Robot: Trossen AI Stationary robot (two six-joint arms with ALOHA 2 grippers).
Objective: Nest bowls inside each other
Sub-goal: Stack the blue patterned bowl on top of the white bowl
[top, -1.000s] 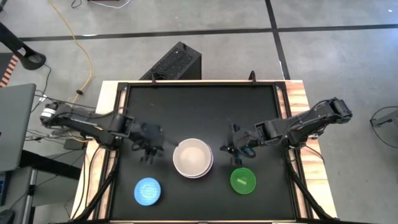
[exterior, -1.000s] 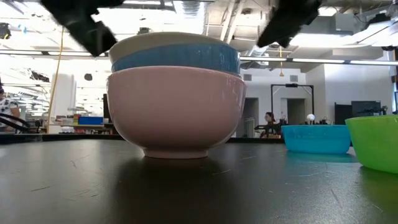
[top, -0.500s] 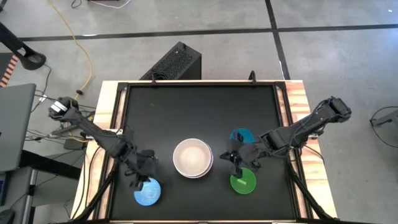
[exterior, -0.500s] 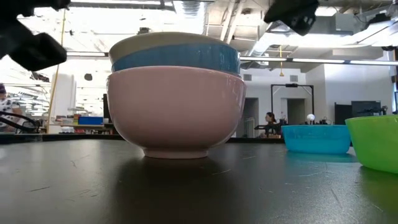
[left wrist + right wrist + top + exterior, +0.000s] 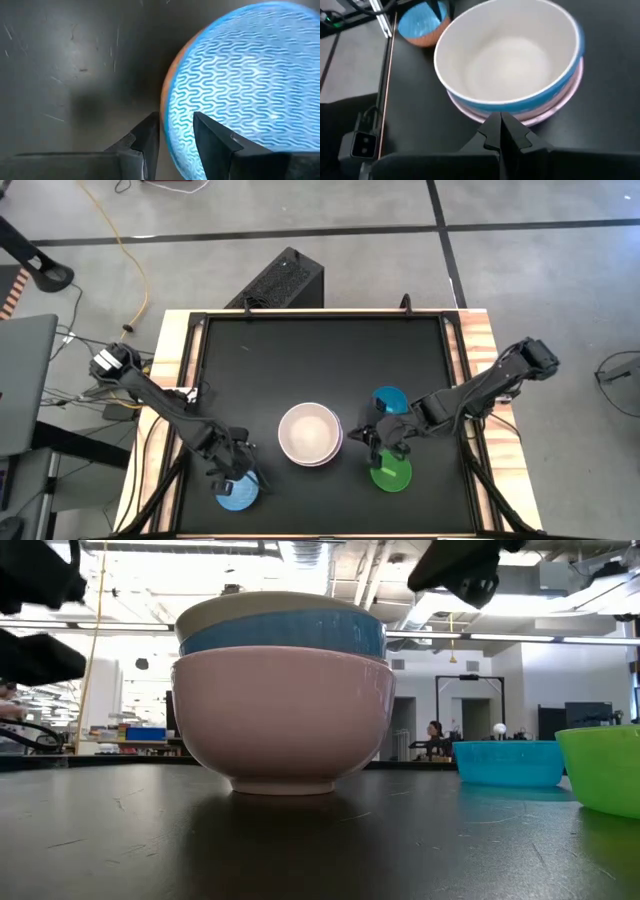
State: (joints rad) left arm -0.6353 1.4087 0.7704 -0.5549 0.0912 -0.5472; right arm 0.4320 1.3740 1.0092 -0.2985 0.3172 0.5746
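Note:
At the table's middle stands a stack point(image 5: 310, 435) of two bowls, a blue one with a cream-white inside sitting in a pink one. A light blue patterned bowl point(image 5: 238, 492) sits near the front left. My left gripper point(image 5: 175, 132) is open above its rim, one finger over the inside and one outside. My right gripper point(image 5: 365, 438) is shut in the air, between the stack and a green bowl point(image 5: 390, 471). A small teal bowl point(image 5: 390, 401) stands behind the green one.
The black tabletop point(image 5: 320, 350) has free room across its far half. A black box point(image 5: 280, 280) stands on the floor beyond the far edge. Cables and a grey case point(image 5: 25, 380) lie past the left edge.
My left gripper has swung from beside the stack toward the table's near edge and down over the light blue bowl, tipping steeper. My right gripper has shifted a little toward the near edge and rolled, uncovering the teal bowl. The bowls have kept still.

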